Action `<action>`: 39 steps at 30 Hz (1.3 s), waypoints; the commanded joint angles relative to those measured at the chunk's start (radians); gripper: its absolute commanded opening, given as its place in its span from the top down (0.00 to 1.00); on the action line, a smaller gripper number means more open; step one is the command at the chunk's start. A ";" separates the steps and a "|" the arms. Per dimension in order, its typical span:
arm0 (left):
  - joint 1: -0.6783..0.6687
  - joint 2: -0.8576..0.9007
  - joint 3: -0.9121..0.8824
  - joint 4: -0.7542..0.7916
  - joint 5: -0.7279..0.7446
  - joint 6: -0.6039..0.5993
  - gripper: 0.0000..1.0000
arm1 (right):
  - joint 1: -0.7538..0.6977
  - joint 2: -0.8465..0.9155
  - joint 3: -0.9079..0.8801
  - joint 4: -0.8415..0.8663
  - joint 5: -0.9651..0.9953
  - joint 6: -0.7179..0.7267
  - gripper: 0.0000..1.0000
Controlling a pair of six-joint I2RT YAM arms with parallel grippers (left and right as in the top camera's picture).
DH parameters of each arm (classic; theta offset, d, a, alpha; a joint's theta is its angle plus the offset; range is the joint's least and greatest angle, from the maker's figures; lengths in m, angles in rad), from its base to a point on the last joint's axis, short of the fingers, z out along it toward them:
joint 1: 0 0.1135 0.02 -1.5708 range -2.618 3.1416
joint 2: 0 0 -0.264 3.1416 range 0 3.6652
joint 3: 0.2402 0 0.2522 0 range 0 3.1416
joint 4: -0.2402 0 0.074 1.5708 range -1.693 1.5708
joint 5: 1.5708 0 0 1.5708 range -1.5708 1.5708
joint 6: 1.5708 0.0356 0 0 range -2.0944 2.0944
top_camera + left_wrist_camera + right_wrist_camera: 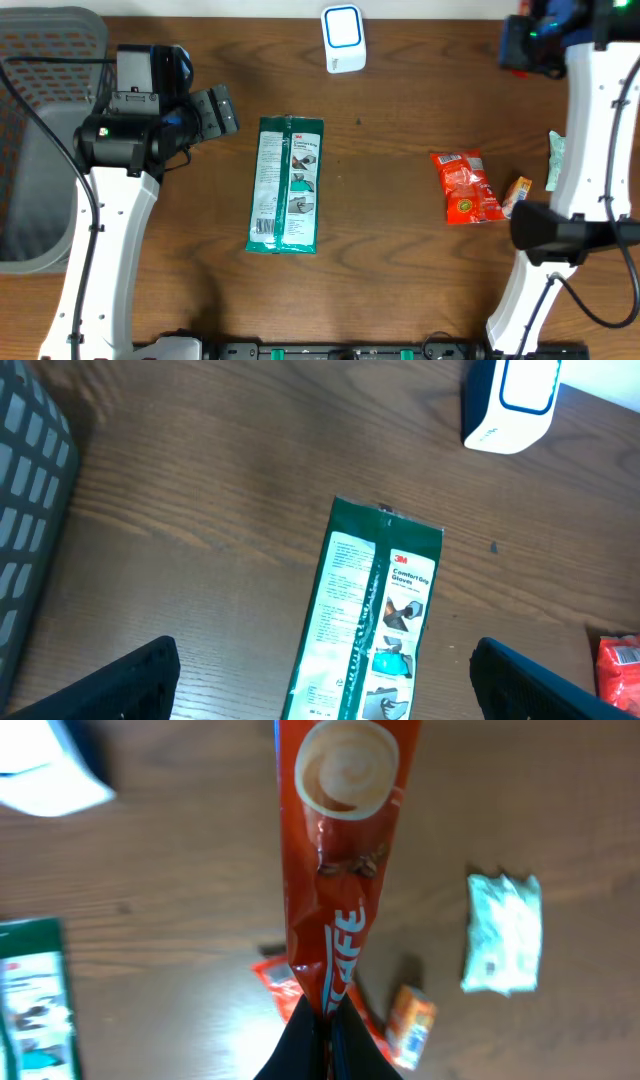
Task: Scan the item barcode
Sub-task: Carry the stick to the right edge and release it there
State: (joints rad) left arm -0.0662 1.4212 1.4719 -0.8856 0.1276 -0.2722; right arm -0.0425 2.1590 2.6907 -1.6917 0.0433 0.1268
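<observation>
My right gripper point(327, 1038) is shut on the lower end of a long red coffee sachet point(340, 840), which hangs above the table. No barcode shows on the face I see. In the overhead view this gripper point(522, 45) is at the far right, some way right of the white-and-blue scanner point(343, 39). The scanner point(48, 772) sits at the upper left of the right wrist view. My left gripper point(216, 110) stands open and holds nothing. It hovers left of a green 3M glove pack point(287, 183), and its dark fingers point(112, 685) stand wide, high above the table.
A red snack bag point(465, 185), a small orange packet point(517, 193) and a pale green packet point(556, 160) lie at the right, by the right arm's base. A grey mesh basket point(40, 60) stands at the left edge.
</observation>
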 commanded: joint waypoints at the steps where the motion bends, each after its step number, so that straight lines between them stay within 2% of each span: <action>1: 0.004 -0.002 0.000 0.000 -0.006 0.010 0.07 | -0.072 0.031 -0.098 -0.007 -0.049 -0.031 0.99; 6: 0.004 -0.002 0.000 0.000 -0.006 0.010 0.07 | -0.170 0.031 -0.349 0.037 -0.031 -0.083 0.99; 15: 0.004 -0.002 0.000 0.000 -0.006 0.010 0.07 | -0.290 0.031 -0.770 0.291 0.077 -0.076 0.99; 20: 0.004 -0.002 0.000 0.000 -0.006 0.010 0.07 | -0.339 0.031 -0.931 0.472 0.126 -0.128 0.99; 24: 0.004 -0.002 0.000 0.000 -0.006 0.010 0.07 | -0.351 0.031 -0.991 0.555 0.124 -0.164 0.98; 25: 0.004 -0.002 0.000 0.000 -0.006 0.010 0.07 | -0.351 0.031 -0.993 0.558 0.124 -0.170 0.93; 26: 0.004 -0.002 0.000 0.000 -0.006 0.010 0.07 | -0.350 0.031 -0.993 0.558 0.124 -0.170 0.82; 27: 0.004 -0.002 0.000 0.000 -0.006 0.010 0.07 | -0.349 0.031 -0.993 0.557 0.124 -0.170 0.65; 28: 0.004 -0.002 0.000 0.000 -0.006 0.010 0.07 | -0.349 0.031 -0.990 0.553 0.124 -0.170 0.56; 30: 0.004 -0.002 0.000 0.000 -0.006 0.010 0.07 | -0.349 0.031 -0.984 0.540 0.124 -0.182 0.43; 34: 0.004 -0.002 0.000 0.000 -0.006 0.010 0.07 | -0.348 0.031 -0.913 0.447 0.124 -0.195 0.36; 39: 0.004 -0.002 0.000 0.000 -0.006 0.010 0.07 | -0.329 0.031 -0.723 0.247 0.055 -0.195 0.27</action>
State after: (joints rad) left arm -0.0662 1.4212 1.4719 -0.8856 0.1280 -0.2722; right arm -0.3893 2.1906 1.8690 -1.4044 0.1455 -0.0597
